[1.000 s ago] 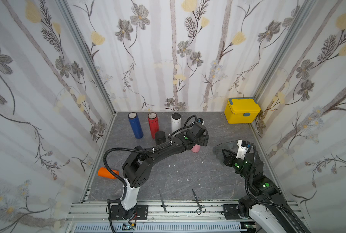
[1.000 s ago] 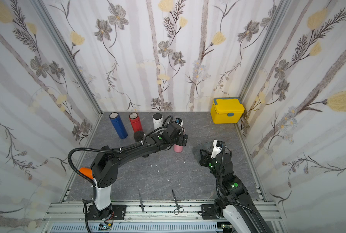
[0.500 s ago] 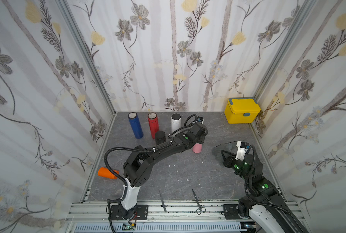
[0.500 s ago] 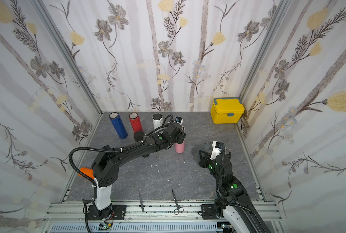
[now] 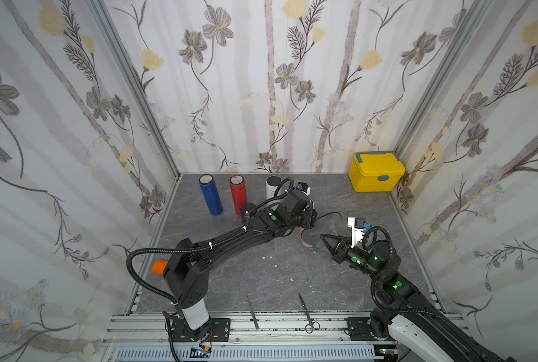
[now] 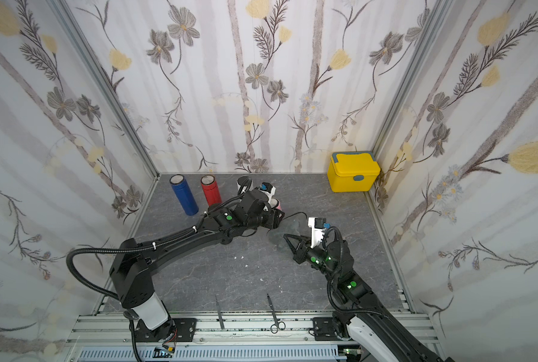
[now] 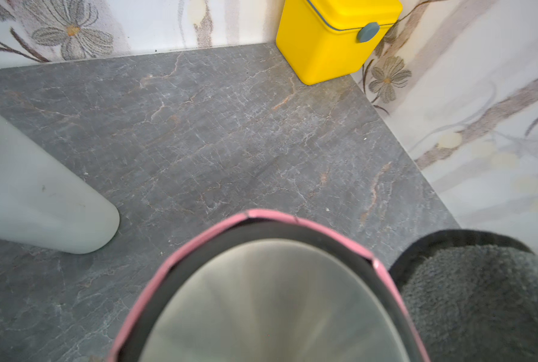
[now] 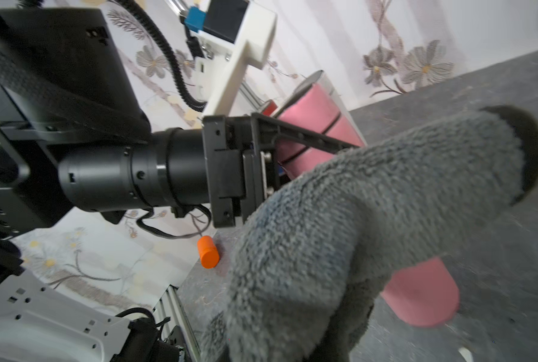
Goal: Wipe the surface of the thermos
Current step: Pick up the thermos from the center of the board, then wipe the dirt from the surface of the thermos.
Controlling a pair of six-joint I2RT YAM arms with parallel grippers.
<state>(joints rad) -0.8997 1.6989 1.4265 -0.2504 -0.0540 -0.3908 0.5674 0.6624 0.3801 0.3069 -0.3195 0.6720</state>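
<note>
pink thermos: mid-table, near the white thermos; faceted matte wall, brushed steel top ringed in black.
left gripper: fingers clamped on the upper body of the pink thermos.
right gripper: fingers pinched together on the grey cloth.
in the way: fluffy black-edged cloth across the thermos's middle in the right wrist view; left arm and cloth hiding most of it in both top views.
back row: blue thermos, red thermos, black cap just beside red.
back right corner: yellow box, glossy plastic, grey latch.
left edge: orange cylinder, on its side.
front edge: scissors, thin metal tool.
table: grey, veined like stone.
</note>
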